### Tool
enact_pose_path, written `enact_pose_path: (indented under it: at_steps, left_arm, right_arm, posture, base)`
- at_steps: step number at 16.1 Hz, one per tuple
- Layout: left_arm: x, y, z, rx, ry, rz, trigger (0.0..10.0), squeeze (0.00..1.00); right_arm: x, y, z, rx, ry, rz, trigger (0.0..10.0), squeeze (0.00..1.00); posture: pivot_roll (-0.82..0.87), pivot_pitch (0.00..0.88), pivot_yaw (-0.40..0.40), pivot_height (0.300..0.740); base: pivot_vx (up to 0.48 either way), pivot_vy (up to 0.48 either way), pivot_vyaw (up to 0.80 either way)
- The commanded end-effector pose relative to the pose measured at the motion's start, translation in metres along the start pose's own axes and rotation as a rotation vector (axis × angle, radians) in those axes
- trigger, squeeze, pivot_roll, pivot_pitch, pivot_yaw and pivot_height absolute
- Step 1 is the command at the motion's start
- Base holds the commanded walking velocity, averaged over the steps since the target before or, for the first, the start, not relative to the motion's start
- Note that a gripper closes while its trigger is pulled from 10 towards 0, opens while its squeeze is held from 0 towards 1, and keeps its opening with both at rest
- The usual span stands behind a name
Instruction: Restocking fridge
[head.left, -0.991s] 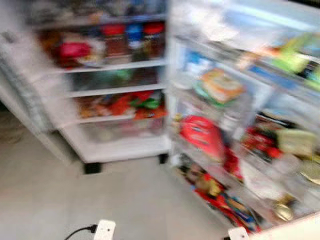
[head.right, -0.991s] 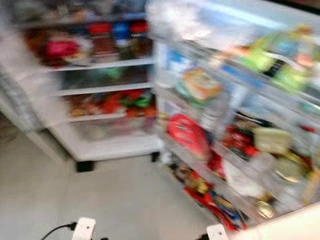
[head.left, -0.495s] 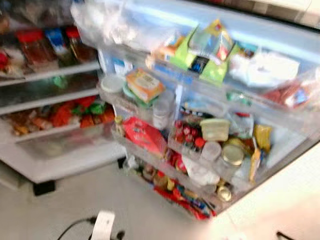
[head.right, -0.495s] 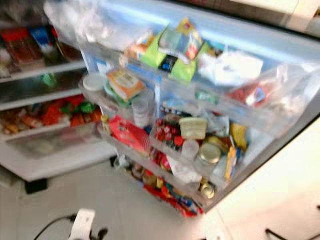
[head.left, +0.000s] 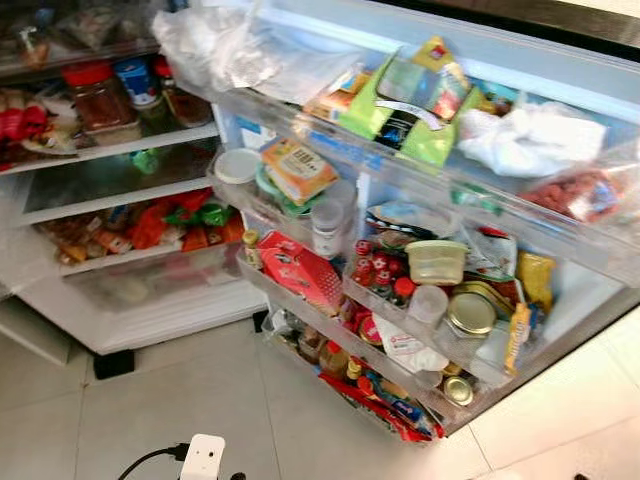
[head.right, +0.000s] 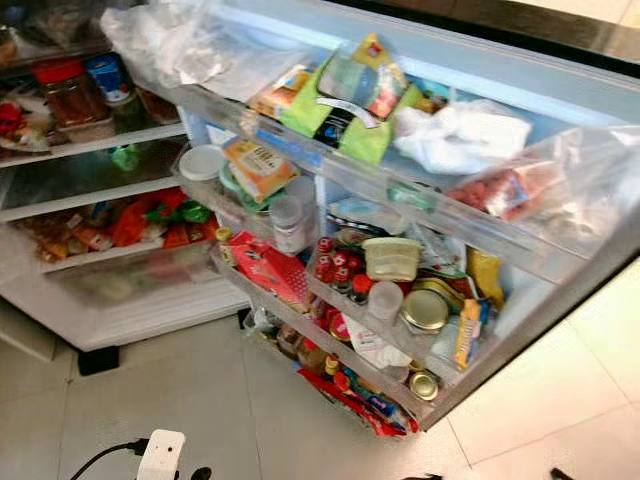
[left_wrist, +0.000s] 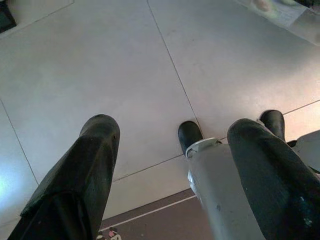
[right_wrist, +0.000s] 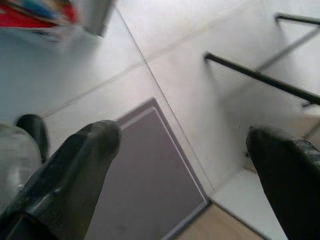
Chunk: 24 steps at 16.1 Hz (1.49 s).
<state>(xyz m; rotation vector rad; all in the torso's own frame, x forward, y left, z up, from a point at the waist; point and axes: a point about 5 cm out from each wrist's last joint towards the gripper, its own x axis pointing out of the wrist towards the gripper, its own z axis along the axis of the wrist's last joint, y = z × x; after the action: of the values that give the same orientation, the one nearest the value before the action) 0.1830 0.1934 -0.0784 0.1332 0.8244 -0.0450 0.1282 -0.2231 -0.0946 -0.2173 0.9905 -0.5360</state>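
The fridge stands open, and its inner shelves on the left hold a red-lidded jar, a blue-lidded jar and red and green packets. The fridge door swings out to the right, its racks crammed. These hold green bags, an orange packet, a red box, a lidded tub and a gold-lidded jar. My left gripper hangs open over the floor tiles. My right gripper is also open, with nothing between its fingers.
A white part of my arm with a black cable shows over the tiled floor in front of the fridge. Below the right gripper are a grey mat and thin black metal legs. My black foot shows under the left gripper.
The whole picture has shifted from the fridge's inside toward the open door and turned sharp, so the camera has moved. The stored items have not moved.
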Motion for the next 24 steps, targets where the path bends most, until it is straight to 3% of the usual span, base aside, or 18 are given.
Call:
enact_pose_path:
  at_steps: [1,2,4,6,11,12,17,19,21,24]
  left_arm:
    - [-0.003,0.003,-0.010,-0.006,0.034,0.013,10.0,0.00]
    - [-0.003,0.004,-0.011,-0.009,0.040,0.015,10.0,0.00]
    - [-0.004,0.005,-0.012,-0.010,0.043,0.017,10.0,0.00]
    - [-0.004,0.006,-0.013,-0.010,0.049,0.016,10.0,0.00]
    - [-0.004,0.006,-0.013,-0.008,0.050,0.011,10.0,0.00]
    - [-0.004,0.007,-0.012,-0.008,0.049,0.011,10.0,0.00]
    - [-0.004,0.009,-0.012,-0.010,0.048,0.012,10.0,0.00]
    - [-0.004,0.009,-0.012,-0.012,0.048,0.012,10.0,0.00]
    - [-0.004,0.011,-0.011,-0.013,0.044,0.015,10.0,0.00]
    - [-0.003,0.012,-0.009,-0.013,0.036,0.017,10.0,0.00]
  right_arm:
    - [0.014,-0.033,0.013,0.029,-0.001,-0.065,10.0,0.00]
    - [0.021,-0.053,0.023,0.071,-0.005,-0.115,10.0,0.00]
    - [0.023,-0.062,0.027,0.143,-0.008,-0.173,10.0,0.00]
    - [0.027,-0.084,0.041,0.247,-0.057,-0.252,10.0,0.00]
    - [0.030,-0.124,0.072,0.382,-0.166,-0.372,10.0,0.00]
    - [0.031,-0.135,0.085,0.482,-0.207,-0.374,10.0,0.00]
    - [0.031,-0.145,0.120,0.532,-0.320,-0.325,10.0,0.00]
    - [0.030,-0.147,0.132,0.593,-0.359,-0.302,10.0,0.00]
    - [0.027,-0.149,0.154,0.573,-0.427,-0.279,10.0,0.00]
    - [0.025,-0.153,0.166,0.576,-0.461,-0.283,10.0,0.00]
  posture:
    - [-0.03,0.138,0.012,0.740]
    - [-0.03,0.138,0.012,0.740]
    - [-0.04,0.136,0.015,0.740]
    - [-0.04,0.129,0.017,0.740]
    - [-0.05,0.114,0.024,0.740]
    - [-0.05,0.115,0.024,0.740]
    - [-0.05,0.120,0.029,0.740]
    - [-0.05,0.122,0.032,0.740]
    - [-0.04,0.122,0.034,0.740]
    - [-0.04,0.124,0.036,0.740]
  base:
    - [0.000,0.000,0.00]
    - [0.000,0.000,0.00]
    - [0.000,0.000,0.00]
    - [0.000,0.000,0.00]
    - [0.000,0.000,0.00]
    - [0.000,0.000,0.00]
    - [0.000,0.000,0.00]
    - [0.000,0.000,0.00]
    - [0.000,0.000,0.00]
    - [0.000,0.000,0.00]
